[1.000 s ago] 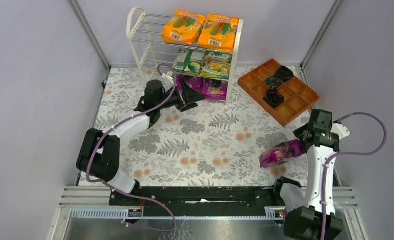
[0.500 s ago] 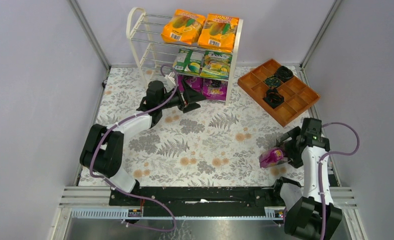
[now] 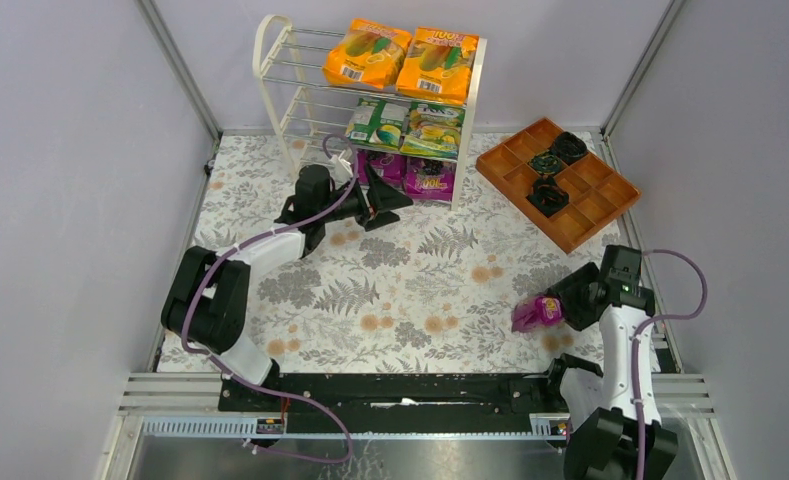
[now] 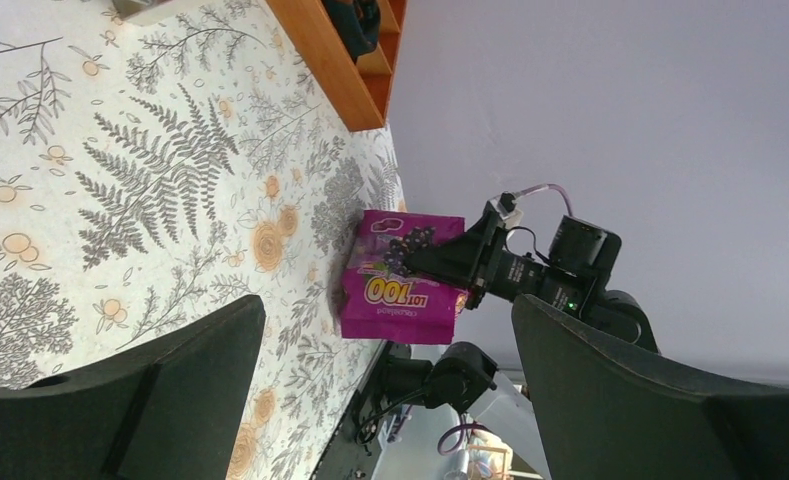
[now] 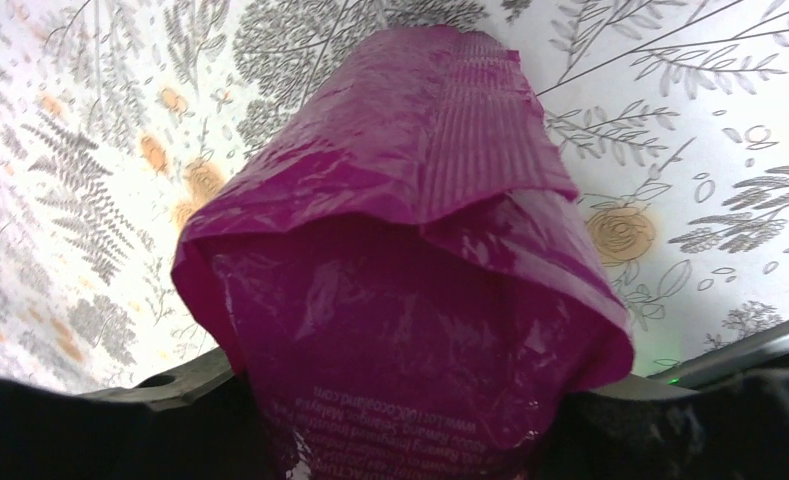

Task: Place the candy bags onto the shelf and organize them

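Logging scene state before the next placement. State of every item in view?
shelf, upright, bags on all three tiers.
orange bags, two side by side on top tier.
green-yellow bags, two on middle tier.
purple bags, on bottom tier.
loose purple bag, off the shelf, clamped in right gripper.
left gripper, open, empty, by bottom tier.
right gripper, shut on loose purple bag.
orange tray, black round objects in some compartments.

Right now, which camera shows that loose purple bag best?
The left wrist view: the purple bag shows nearly whole, printed front readable. The right wrist view shows only its glossy back, close up; the top view, a small lump.
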